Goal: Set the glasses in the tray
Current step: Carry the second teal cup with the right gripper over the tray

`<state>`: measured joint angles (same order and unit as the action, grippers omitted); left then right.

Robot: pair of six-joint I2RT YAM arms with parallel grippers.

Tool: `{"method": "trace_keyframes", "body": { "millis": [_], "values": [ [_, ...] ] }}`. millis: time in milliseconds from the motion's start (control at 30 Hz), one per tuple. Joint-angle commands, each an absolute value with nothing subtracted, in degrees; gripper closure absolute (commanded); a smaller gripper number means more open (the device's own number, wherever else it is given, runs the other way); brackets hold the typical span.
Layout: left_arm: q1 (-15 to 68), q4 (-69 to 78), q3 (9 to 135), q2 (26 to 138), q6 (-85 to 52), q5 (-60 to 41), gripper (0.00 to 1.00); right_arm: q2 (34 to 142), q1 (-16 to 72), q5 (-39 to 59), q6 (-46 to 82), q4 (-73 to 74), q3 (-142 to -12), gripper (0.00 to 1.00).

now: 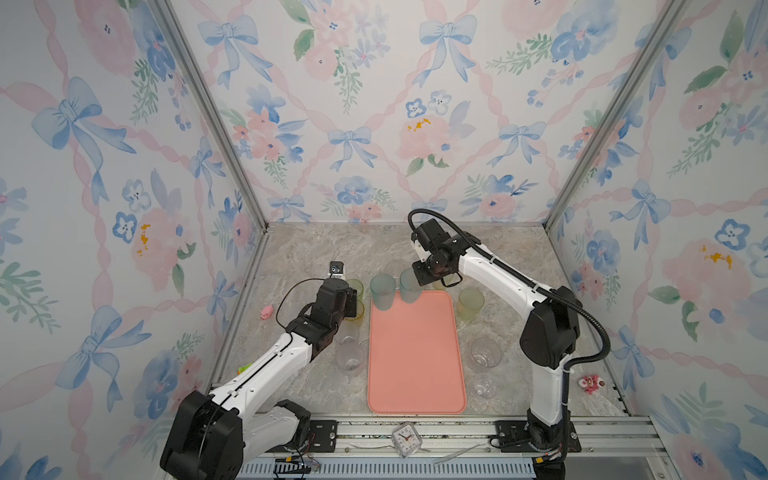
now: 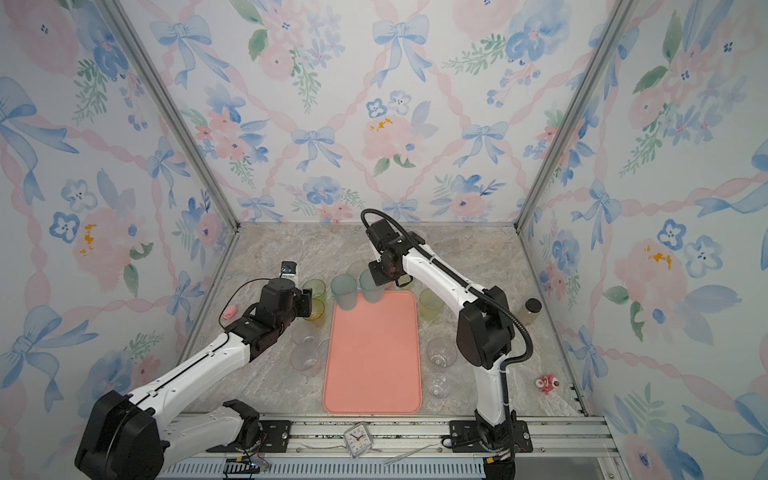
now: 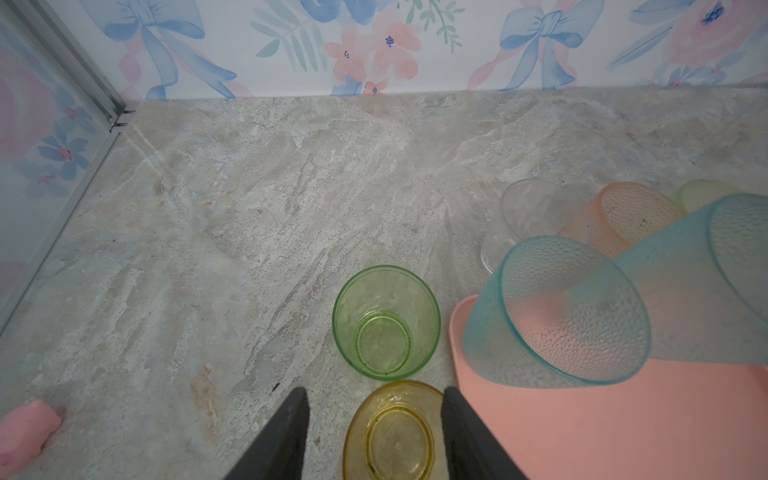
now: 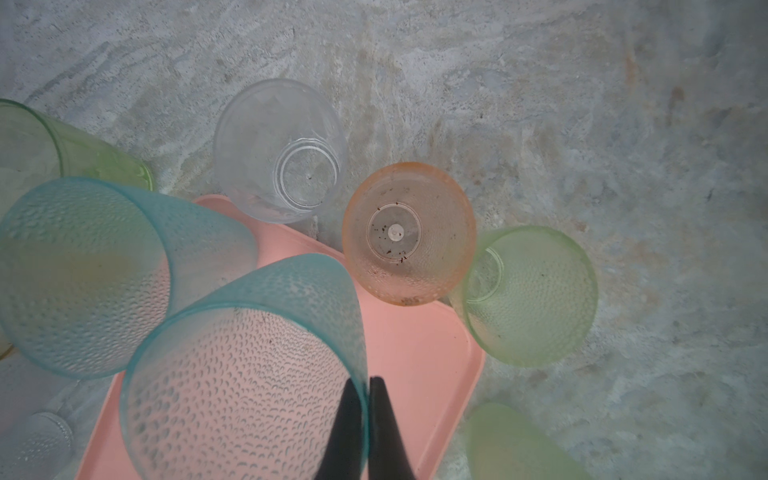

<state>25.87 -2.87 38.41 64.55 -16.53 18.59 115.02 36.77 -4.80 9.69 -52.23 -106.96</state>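
The left gripper hangs about half open above the yellow glass, which sits upright on the table just beside the far left corner of the tray. Both fingers stand clear of its rim. At the tray's far end the right gripper is pinched tight on the wall of a teal glass, one finger inside the rim, one outside.
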Motion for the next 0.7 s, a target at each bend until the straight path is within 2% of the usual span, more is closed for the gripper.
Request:
{"method": "trace_keyframes", "body": {
  "millis": [0,667],
  "values": [
    [26.06,-2.45,39.47,64.68,-15.29,18.85,0.46,116.34,37.75,-5.54,8.72,-54.35,-109.37,0.97],
    [25.81,-2.47,39.11,64.6,-14.77,18.94,0.46,121.71,38.67,-6.08,8.25,-57.07,-114.25,0.96]
  ]
}}
